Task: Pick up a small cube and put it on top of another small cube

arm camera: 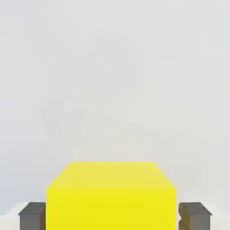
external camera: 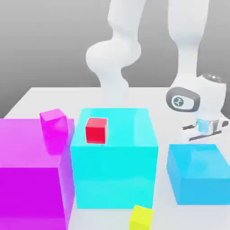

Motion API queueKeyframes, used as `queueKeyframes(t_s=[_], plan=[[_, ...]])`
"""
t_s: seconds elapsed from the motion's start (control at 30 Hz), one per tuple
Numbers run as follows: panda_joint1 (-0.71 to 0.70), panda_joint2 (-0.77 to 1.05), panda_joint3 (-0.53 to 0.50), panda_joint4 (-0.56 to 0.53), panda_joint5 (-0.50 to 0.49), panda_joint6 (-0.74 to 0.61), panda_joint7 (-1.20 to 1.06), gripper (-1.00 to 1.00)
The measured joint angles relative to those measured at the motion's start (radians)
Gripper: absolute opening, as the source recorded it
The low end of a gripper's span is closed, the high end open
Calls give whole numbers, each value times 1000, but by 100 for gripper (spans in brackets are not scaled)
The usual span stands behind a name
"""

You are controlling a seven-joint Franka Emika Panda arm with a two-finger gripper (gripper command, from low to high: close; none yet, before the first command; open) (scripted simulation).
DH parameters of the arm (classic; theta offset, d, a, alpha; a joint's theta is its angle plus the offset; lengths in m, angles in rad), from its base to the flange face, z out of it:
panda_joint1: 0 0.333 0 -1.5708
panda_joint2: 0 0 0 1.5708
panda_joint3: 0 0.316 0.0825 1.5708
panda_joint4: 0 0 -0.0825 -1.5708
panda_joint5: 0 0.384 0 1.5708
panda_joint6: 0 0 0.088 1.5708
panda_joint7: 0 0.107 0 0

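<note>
Gripper (arm camera: 110, 215) open around a small yellow cube (arm camera: 110, 197), fingers (arm camera: 31, 215) flanking both sides, behind the blue block (external camera: 200, 173). Second yellow cube (external camera: 141, 218) on desk (external camera: 54, 96) near front edge, before cyan block (external camera: 114, 161). Red cube (external camera: 96, 130) atop cyan block.

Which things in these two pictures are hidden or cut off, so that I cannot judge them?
- Exterior view: the pincer has its fingertips behind the blue block.
- Exterior view: the front yellow cube is cut by the bottom edge.
- Hand view: the yellow cube between the open fingers is cut by the edge; whether it rests on anything is unclear.
</note>
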Motion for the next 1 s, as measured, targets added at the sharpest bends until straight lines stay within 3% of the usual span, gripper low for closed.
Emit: queueKeyframes(t_s=[0.1,0.43,0.73,0.83,1.0], plan=[[3,1,-3,0,1,1,-1,-100],[-144,-140,186,-27,167,-103,-122,-100],[-149,-261,206,-51,189,-204,-133,-100],[-124,-270,205,17,149,-227,-62,-100],[-248,-250,143,141,152,-294,-190,-100]])
